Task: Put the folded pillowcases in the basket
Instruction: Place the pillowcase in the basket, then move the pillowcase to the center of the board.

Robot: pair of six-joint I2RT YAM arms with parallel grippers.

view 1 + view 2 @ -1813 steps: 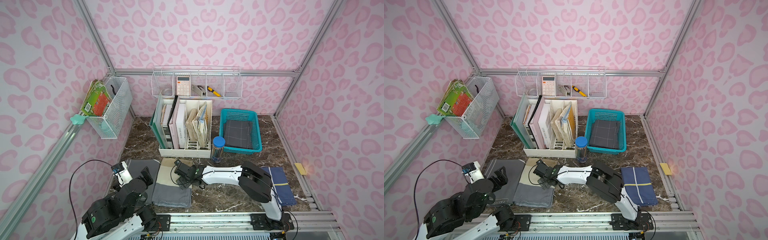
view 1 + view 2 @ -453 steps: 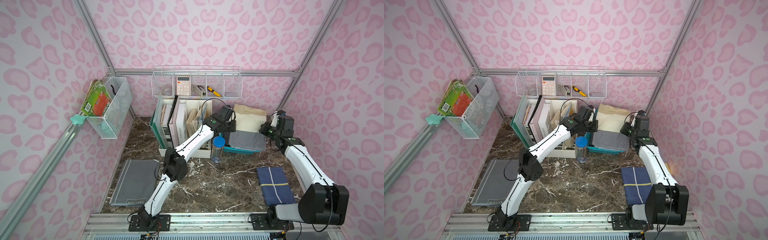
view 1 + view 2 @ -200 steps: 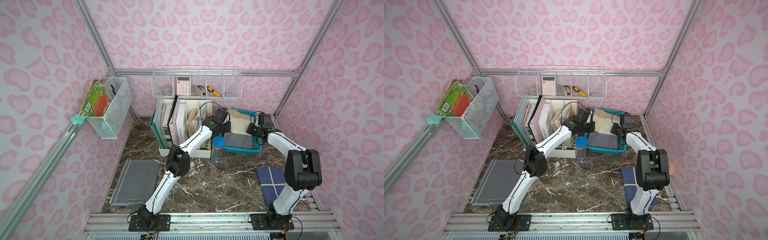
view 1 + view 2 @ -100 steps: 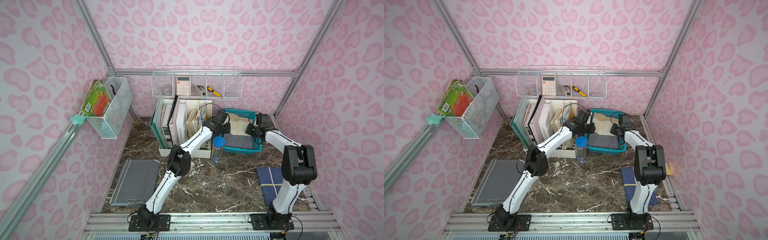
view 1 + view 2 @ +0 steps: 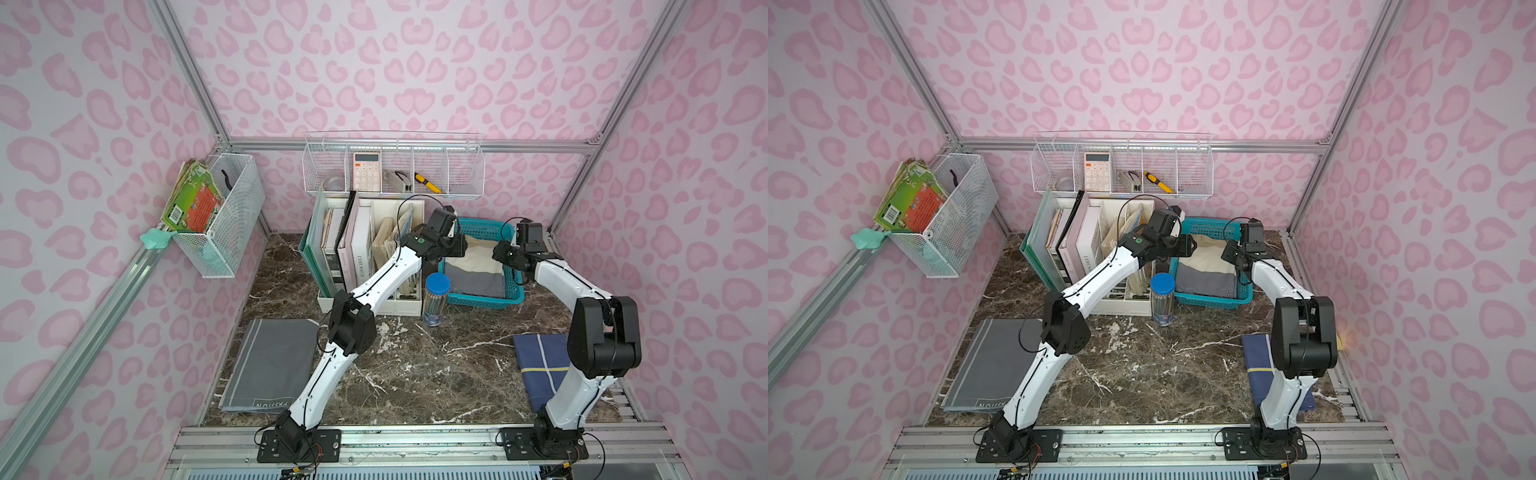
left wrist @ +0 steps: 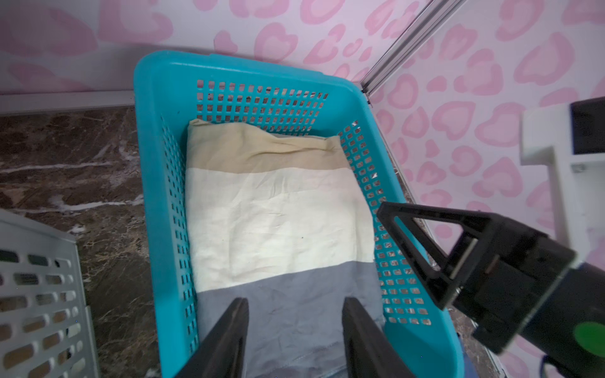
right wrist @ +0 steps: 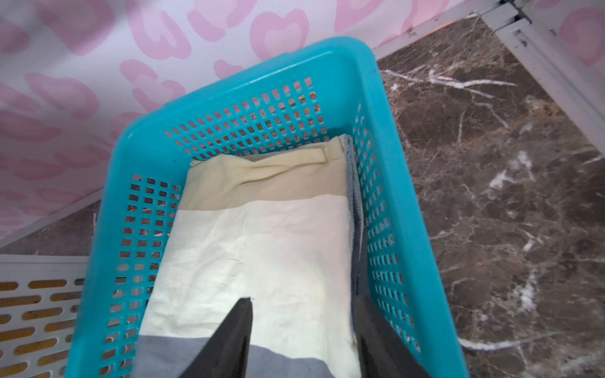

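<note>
Folded cream-and-grey cloth pillowcase (image 6: pixel 281 222) now lies inside your teal perforated plastic basket (image 6: pixel 157 163); left tool (image 6: pixel 294 337) and right tool (image 7: pixel 302 337) have just let go, jaws apart, so placement looks finished.

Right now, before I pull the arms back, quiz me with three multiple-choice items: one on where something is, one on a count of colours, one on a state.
1. Where is the pillowcase?
A. on the table
B. in the basket
C. in the wire rack

2. How many colour bands does it show?
A. one
B. two
C. three

3. How do the left gripper and right gripper stand?
A. both open
B. both shut on cloth
C. one open, one shut

Answers:
1 B: it lies flat within the teal walls.
2 C: tan, cream and grey.
3 A: each pair of jaws stands apart above the cloth, gripping nothing.
</note>
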